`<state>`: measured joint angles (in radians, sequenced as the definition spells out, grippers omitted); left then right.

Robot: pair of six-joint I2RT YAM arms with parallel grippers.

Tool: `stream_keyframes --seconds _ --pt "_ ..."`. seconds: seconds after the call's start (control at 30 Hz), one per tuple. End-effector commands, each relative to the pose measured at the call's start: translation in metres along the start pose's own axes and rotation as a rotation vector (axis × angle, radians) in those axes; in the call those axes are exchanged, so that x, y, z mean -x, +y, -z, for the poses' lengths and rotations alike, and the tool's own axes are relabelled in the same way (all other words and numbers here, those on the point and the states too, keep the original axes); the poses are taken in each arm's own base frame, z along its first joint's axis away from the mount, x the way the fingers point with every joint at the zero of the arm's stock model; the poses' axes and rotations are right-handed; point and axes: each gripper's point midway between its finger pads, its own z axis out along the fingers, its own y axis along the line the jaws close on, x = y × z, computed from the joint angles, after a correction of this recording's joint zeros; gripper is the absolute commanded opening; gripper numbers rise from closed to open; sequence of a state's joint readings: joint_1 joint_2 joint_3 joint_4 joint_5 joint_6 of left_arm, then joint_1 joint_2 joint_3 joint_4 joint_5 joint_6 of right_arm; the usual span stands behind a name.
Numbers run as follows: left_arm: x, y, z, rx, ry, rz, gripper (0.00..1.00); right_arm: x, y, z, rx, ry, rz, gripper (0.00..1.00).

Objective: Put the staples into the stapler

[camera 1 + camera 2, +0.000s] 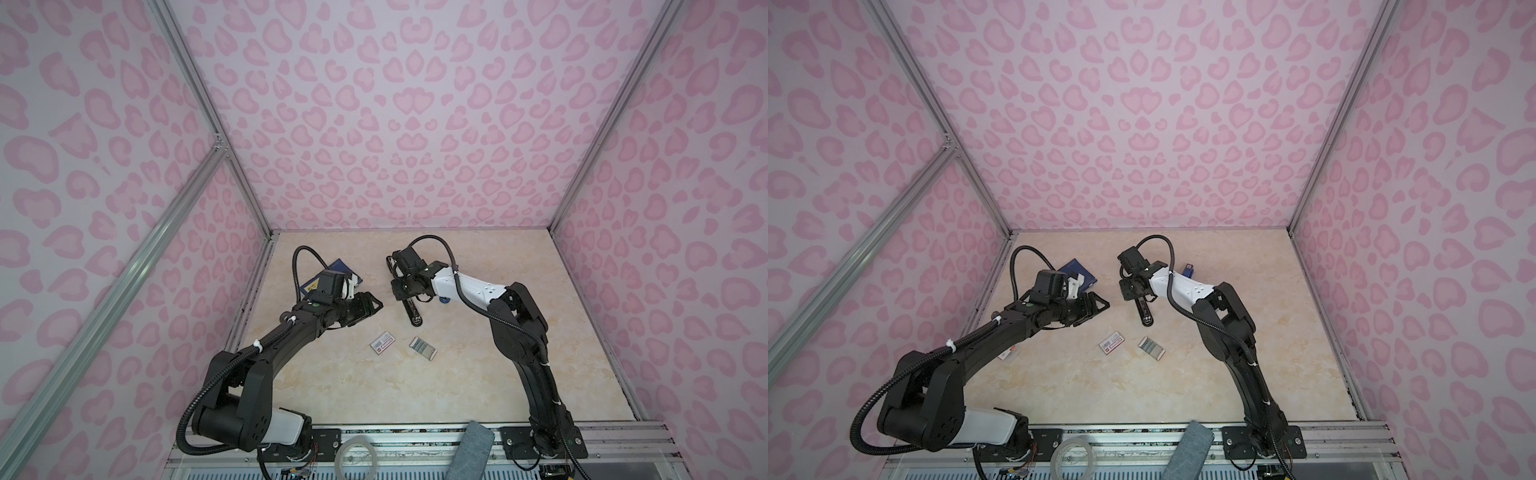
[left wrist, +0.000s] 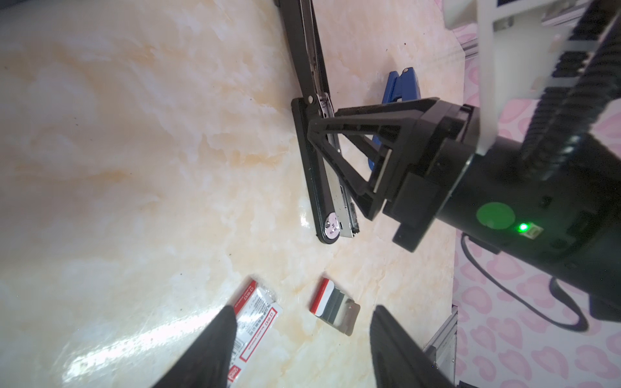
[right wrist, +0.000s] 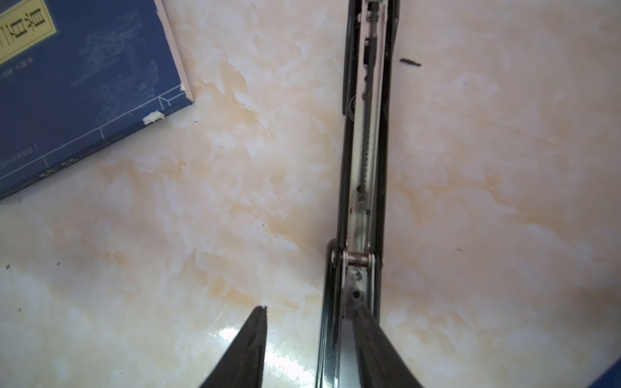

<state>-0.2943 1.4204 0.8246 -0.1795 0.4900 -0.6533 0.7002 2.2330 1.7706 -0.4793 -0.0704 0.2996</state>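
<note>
Right hand [image 3: 311,310] low over stapler [image 3: 366,151]

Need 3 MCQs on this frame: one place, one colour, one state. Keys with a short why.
1. In both top views, where do the staples lie relative to the white box?
A. to its left
B. to its right
C. on top of it

2. What colour is the stapler body?
A. black
B. red
C. white

3. The left end effector is:
A. shut on the staples
B. open, gripping nothing
C. shut on the stapler

Key:
1 B: the strips sit right of the box, apart from it.
2 A: the shell is black in both wrist views.
3 B: its fingers stand apart above the table.
</note>
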Motion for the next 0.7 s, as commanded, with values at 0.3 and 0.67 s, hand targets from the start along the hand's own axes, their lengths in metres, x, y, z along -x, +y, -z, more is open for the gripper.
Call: stream_keyframes --seconds 0.3,0.67 --pt "0.001 -0.001 0.001 -0.009 -0.012 -0.012 0.66 -0.021 -0.006 -0.013 -0.013 0.077 0.006 0.38" --pt "0.001 -0.001 -0.001 -0.014 -0.011 -0.011 0.66 -0.038 -0.009 0.002 -0.006 0.092 0.005 0.35"
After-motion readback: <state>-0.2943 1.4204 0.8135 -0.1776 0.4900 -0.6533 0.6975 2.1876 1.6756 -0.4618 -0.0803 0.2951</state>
